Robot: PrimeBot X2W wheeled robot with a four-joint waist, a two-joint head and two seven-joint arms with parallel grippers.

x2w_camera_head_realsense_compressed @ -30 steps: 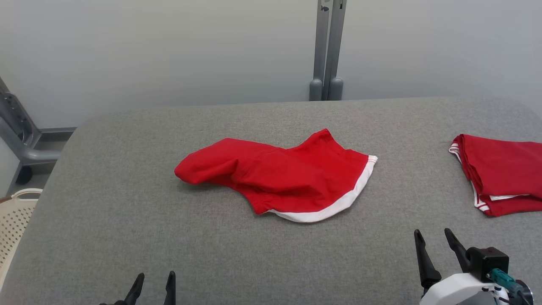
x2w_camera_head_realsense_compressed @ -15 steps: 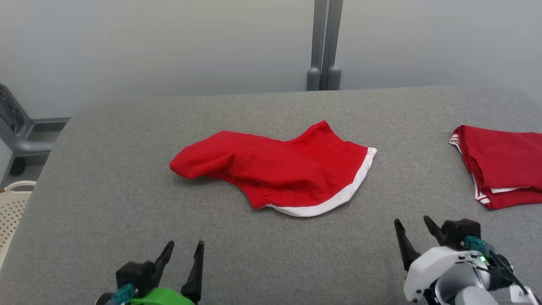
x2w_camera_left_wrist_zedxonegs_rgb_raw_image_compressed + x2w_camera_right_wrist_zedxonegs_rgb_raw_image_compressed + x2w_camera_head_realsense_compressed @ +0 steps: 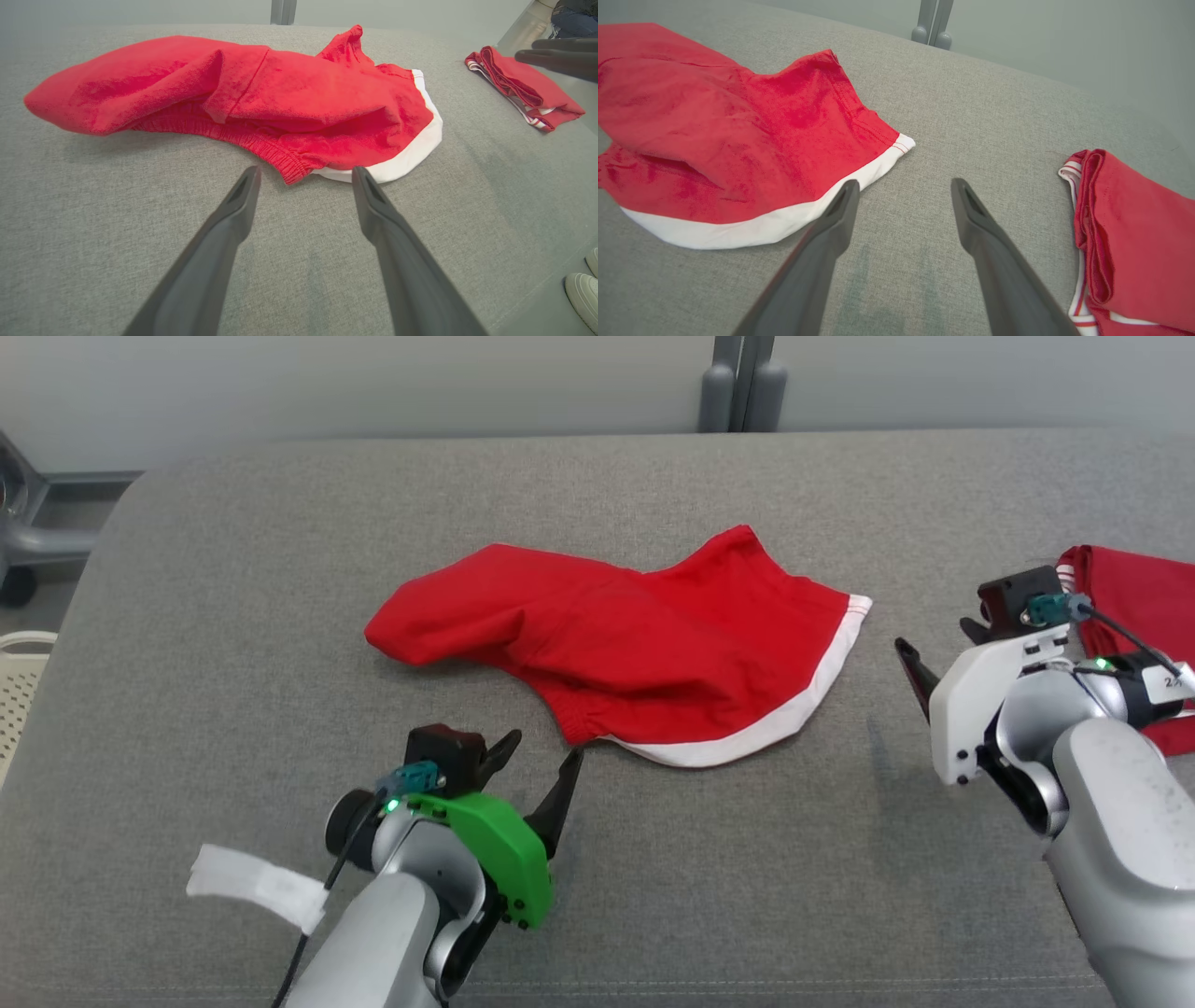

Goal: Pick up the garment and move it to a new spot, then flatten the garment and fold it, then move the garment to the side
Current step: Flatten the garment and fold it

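Head view: I see the crumpled red cloth garment with white hem lying midway on the grey fabric tabletop.
Left gripper: jaws spread, empty, tips just short of its waistband.
Right gripper: jaws apart, empty, possibly brushing the hem.

Bright, even, soft-shadowed light; sharp frames, wide-angle bending at wrist-view edges.

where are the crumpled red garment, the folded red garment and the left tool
crumpled red garment (image 3: 644,653), head view, middle of its red cloth
folded red garment (image 3: 1134,224), right wrist view, its top red layer
left tool (image 3: 547,745), head view, midway between its fingertips
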